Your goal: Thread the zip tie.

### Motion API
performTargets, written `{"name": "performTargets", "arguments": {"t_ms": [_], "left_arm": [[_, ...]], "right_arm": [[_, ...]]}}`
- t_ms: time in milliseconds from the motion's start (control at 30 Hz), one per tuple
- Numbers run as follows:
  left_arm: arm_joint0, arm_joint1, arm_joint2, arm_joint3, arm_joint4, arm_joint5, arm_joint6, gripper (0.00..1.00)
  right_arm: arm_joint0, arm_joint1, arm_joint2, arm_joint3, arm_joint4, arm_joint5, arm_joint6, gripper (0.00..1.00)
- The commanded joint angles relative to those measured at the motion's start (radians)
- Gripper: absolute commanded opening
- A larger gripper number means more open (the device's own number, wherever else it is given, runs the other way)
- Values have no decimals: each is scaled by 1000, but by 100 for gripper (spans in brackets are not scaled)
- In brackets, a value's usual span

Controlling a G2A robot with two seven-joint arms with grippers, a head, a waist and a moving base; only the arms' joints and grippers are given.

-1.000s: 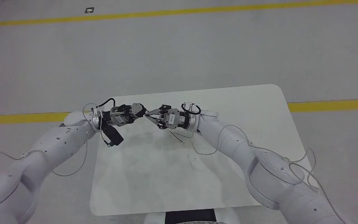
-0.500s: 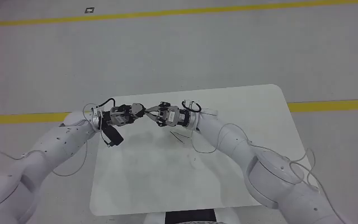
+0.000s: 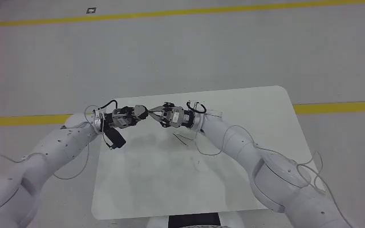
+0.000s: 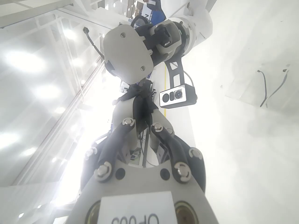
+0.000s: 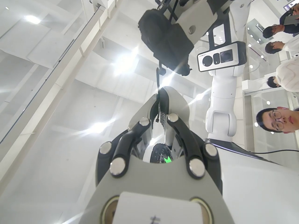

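In the top view we look steeply down from above the arms, with the white table [image 3: 245, 165] in the lower middle of the frame and grey floor [image 3: 182, 51] beyond. Our wrist cameras sit close behind their own jaws and face up toward the ceiling [image 4: 35, 36]. The left gripper [image 4: 140, 99] and right gripper [image 4: 136, 80] point at each other, so each wrist view catches the opposite gripper close ahead. All three views share that meeting point, with the zip tie [image 5: 158, 87].

A white round-cornered table [image 3: 256, 171] sits lower centre in the top view, 2 loose dark ties [image 3: 183, 138] on it. A yellow floor line [image 3: 171, 12] crosses the top, a second line [image 3: 331, 106] mid-frame. A small dark marker [image 3: 91, 10] lies upper left.
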Motion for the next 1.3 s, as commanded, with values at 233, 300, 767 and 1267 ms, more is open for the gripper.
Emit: {"name": "performTargets", "arguments": {"t_ms": [233,300,767,1267], "left_arm": [[0,0,0,0,0,0,0,0],[0,0,0,0,0,0,0,0],[0,0,0,0,0,0,0,0],[0,0,0,0,0,0,0,0]], "right_arm": [[33,38,-24,-21,0,0,0,0],[33,38,-24,-21,0,0,0,0],[33,38,-24,-21,0,0,0,0],[33,38,-24,-21,0,0,0,0]]}}
